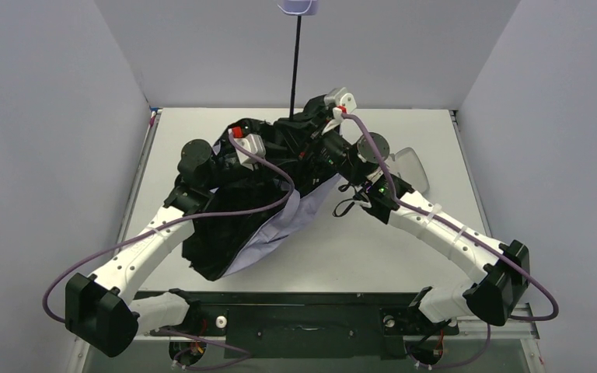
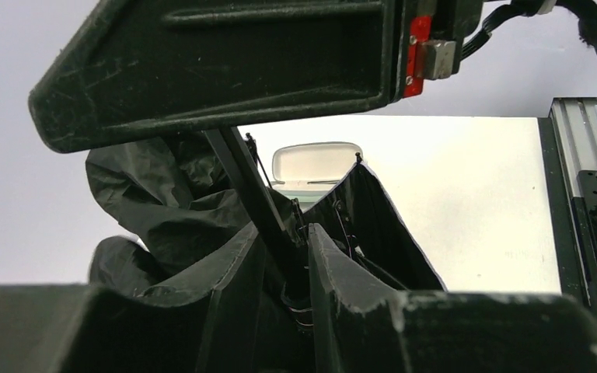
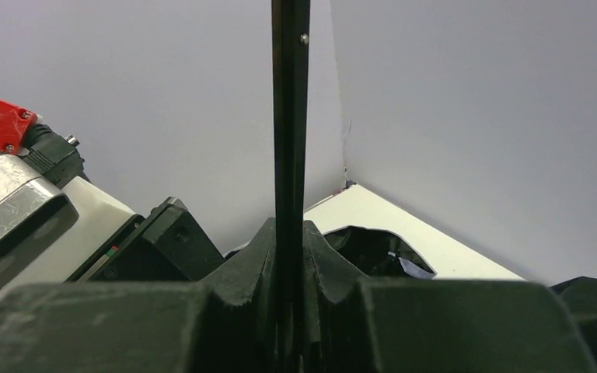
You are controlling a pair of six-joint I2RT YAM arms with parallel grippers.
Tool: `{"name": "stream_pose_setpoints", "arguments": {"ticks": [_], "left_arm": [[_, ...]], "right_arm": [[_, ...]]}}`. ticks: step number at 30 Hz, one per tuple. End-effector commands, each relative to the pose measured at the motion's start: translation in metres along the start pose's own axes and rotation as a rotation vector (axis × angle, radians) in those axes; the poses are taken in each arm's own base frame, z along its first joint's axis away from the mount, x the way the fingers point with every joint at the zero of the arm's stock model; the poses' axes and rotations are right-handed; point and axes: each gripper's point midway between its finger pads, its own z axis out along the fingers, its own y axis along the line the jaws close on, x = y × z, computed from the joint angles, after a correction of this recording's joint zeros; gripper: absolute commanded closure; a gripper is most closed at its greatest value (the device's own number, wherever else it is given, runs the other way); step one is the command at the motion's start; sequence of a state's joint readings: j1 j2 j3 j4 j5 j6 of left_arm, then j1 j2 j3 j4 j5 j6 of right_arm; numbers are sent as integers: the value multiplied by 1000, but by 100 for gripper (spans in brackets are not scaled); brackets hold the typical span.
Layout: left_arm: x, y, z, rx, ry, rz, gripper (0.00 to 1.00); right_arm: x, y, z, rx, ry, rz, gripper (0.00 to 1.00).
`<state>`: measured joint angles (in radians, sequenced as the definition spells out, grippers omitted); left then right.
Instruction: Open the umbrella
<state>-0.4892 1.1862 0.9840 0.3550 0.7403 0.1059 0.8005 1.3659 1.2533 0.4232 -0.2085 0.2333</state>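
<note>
The umbrella stands upside down on the table. Its thin black shaft (image 1: 295,66) rises to the lavender knob handle (image 1: 298,8) at the top edge of the top view. The crumpled canopy (image 1: 225,233) shows its black underside and a flap of lavender fabric (image 1: 284,225). My right gripper (image 3: 290,229) is shut on the shaft (image 3: 290,116), which runs straight up between its fingers. Lower down, my left gripper (image 2: 288,233) stands partly open around the shaft (image 2: 253,186) near where the ribs meet, with its fingers on both sides. Black fabric (image 2: 171,210) bulges to the left of it.
A pale oblong case (image 2: 315,162) lies on the white table (image 2: 474,202) behind the canopy, and shows at the right in the top view as well (image 1: 410,167). Grey walls enclose the table on three sides. A metal rail (image 2: 575,148) runs along the table's edge.
</note>
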Motion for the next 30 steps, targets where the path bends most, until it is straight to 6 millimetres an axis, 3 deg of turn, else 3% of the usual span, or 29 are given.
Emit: {"name": "stream_pose_setpoints", "arguments": {"ticks": [1, 4, 8, 13, 30], "left_arm": [[-4, -9, -1, 23, -19, -20, 77], [16, -1, -5, -25, 27, -111, 80], [69, 21, -19, -169, 158, -197, 79], [122, 22, -34, -223, 303, -236, 74], [199, -1, -60, -188, 497, -256, 66]], "right_arm": [[-76, 26, 0, -88, -203, 5, 100], [-92, 32, -3, -107, -231, 5, 100], [-119, 40, -6, -131, -284, 1, 100], [-149, 46, -9, -147, -344, 6, 100], [-191, 44, -16, -128, -436, -3, 100]]}}
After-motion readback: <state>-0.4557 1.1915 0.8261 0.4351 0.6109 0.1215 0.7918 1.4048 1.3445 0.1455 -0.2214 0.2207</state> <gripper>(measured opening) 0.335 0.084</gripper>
